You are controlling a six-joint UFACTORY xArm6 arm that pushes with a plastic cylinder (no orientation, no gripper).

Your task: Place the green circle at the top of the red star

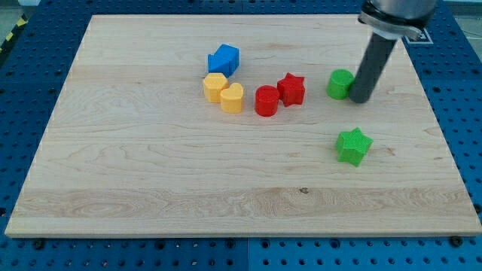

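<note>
The green circle (340, 83) sits on the wooden board right of centre, near the view's top. The red star (291, 89) lies a short way to its left, apart from it. My tip (359, 98) is at the end of the dark rod and stands against the green circle's right side, touching or almost touching it. The rod hides part of the circle's right edge.
A red cylinder (266, 100) touches the red star's left side. Two yellow blocks (215, 86) (233, 97) and two blue blocks (224, 59) lie further left. A green star (353, 145) lies below my tip. The board's right edge (444, 135) is close.
</note>
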